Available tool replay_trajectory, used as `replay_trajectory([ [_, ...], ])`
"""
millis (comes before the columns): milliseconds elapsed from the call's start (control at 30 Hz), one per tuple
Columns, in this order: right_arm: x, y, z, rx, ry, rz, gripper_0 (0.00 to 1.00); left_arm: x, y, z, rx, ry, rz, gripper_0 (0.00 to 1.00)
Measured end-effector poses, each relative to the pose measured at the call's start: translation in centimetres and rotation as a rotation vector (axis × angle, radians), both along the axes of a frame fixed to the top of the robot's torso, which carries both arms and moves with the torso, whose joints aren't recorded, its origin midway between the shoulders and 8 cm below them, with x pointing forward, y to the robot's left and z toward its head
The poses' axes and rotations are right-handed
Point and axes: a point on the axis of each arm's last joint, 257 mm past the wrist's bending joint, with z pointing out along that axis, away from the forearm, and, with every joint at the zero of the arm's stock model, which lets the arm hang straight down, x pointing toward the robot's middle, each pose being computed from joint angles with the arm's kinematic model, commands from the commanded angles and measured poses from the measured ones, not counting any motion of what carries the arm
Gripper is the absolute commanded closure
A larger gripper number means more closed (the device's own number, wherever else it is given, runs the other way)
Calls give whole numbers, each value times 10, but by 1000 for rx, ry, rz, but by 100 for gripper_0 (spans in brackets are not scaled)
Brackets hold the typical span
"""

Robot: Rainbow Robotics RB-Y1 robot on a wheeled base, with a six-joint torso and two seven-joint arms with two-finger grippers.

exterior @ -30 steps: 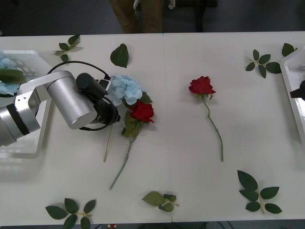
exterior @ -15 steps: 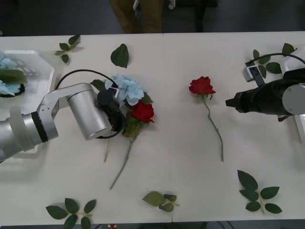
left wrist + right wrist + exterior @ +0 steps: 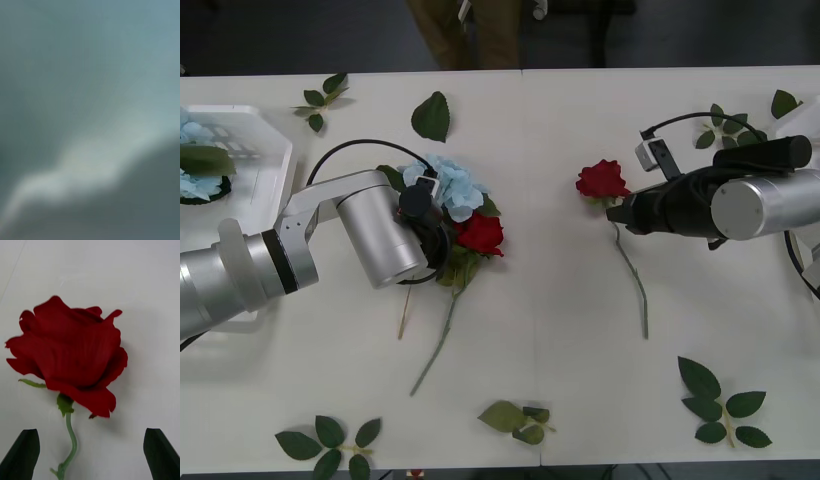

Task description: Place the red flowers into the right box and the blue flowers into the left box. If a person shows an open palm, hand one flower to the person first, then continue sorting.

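One red rose lies mid-table on its long stem. My right gripper hovers just right of that head, over the top of the stem. In the right wrist view the rose lies ahead of my right gripper, whose black fingers stand open and apart with the stem between them. A blue flower and a second red rose lie together left of centre, with my left gripper pressed in among them. The left box holds blue flowers. A corner of the right box peeks out behind my right arm.
Loose green leaf sprigs lie around the table: at the far left, back centre, far right, front right, front centre and front left. A person's tan trousers stand beyond the far edge.
My right arm has swung in from the right edge to the middle rose. My left arm has pushed rightward, closer into the blue flower and the rose beside it.
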Motion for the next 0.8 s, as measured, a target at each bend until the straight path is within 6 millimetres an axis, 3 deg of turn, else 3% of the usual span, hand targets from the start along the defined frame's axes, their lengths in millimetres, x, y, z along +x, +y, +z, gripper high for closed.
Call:
replay_trajectory([
  [200,14,6,-3,-56,-24,-2,20,1,2,-1,3,0,4,100],
  [500,13,10,-14,-78,-15,2,19,1,9,0,13,3,15,100],
  [733,4,17,-31,-124,4,38,20,-7,47,7,-1,49,66,100],
  [800,2,17,-33,-133,7,43,30,-11,65,15,-1,55,78,100],
])
